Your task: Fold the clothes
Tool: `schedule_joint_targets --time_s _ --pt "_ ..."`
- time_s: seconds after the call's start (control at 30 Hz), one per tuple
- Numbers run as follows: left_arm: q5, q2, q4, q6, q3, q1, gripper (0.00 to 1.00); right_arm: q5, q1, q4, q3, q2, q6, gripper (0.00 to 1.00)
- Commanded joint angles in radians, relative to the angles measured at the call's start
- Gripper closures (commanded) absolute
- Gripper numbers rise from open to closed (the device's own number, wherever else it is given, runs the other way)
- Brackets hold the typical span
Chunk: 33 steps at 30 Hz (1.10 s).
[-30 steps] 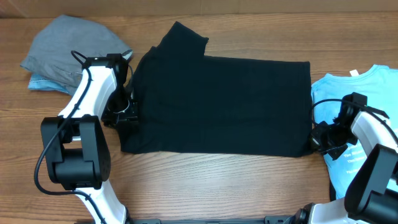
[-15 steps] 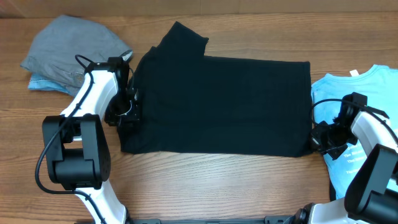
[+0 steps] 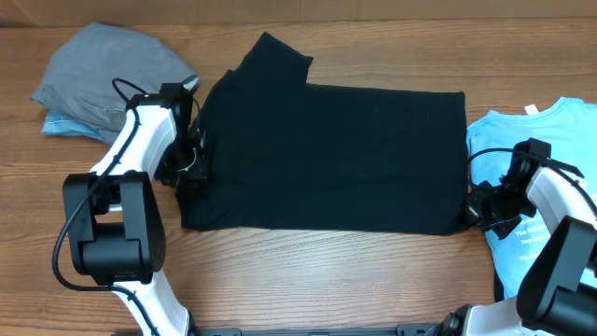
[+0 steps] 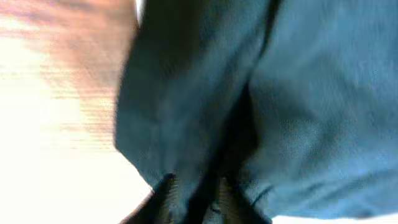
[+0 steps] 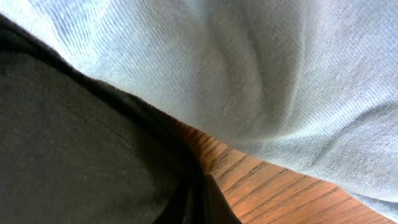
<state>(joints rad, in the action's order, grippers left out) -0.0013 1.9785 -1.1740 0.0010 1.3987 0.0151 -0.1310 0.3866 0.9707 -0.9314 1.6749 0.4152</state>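
At the black T-shirt (image 3: 336, 159) — left pincer (image 3: 190, 168) (slightly) shifted.

The left arm (image 3: 138, 135) is shifting a little to the right and toward the far side: its white link, which a second ago was leaning further out to the left, is now standing closer to the left edge of the black shirt (image 3: 336, 159). The left gripper (image 3: 189, 168) is travelling with it, creeping in from the left toward that edge and ending slightly farther from the near side than before. The cable (image 3: 119, 89) looped over the wrist is swinging right along with the arm. Most of this shift is falling in the first half second; the arm is still moving now
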Motion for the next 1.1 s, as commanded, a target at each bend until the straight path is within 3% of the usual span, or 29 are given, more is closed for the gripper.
schedule_joint_targets --time_s 0.0,0.1,0.23,0.37,0.47,0.53,0.67,0.7,0.77,0.8,1.07 --pt "0.083 -0.025 -0.058 0.029 0.027 0.017 0.44 -0.001 0.006 0.001 -0.024 0.008 0.004 0.96" --pt "0.107 -0.025 -0.105 0.03 0.026 0.023 0.14 -0.001 0.006 0.0 -0.024 0.008 0.004 0.96" --pt "0.089 -0.024 -0.121 0.029 0.017 0.026 0.12 -0.001 0.006 0.0 -0.024 0.008 0.004 0.96" --pt "0.108 -0.024 -0.124 0.029 -0.015 0.026 0.33 -0.002 0.006 0.0 -0.024 0.008 0.004 0.96" --pt "0.13 -0.024 -0.128 0.029 -0.033 0.026 0.31 -0.002 0.006 0.0 -0.024 0.008 0.005 0.96" --pt "0.129 -0.024 -0.131 0.03 -0.033 0.025 0.37 -0.002 0.006 -0.002 -0.024 0.008 0.005 0.96" --pt "0.129 -0.024 -0.143 0.029 -0.043 0.024 0.59 -0.002 0.006 -0.003 -0.024 0.008 0.005 0.96" --pt "0.129 -0.024 -0.15 0.029 -0.051 0.024 0.67 -0.002 0.006 -0.003 -0.024 0.008 0.005 0.96" --pt "0.12 -0.024 -0.147 0.025 -0.075 0.024 0.92 -0.002 0.006 -0.003 -0.024 0.008 0.005 0.96" --pt "0.106 -0.024 -0.137 0.019 -0.086 0.024 0.96 -0.002 0.006 -0.003 -0.024 0.008 0.005 0.96" --pt "-0.035 -0.024 -0.085 0.001 -0.018 0.032 0.96 0.001 0.006 -0.016 -0.024 0.008 0.004 0.96"
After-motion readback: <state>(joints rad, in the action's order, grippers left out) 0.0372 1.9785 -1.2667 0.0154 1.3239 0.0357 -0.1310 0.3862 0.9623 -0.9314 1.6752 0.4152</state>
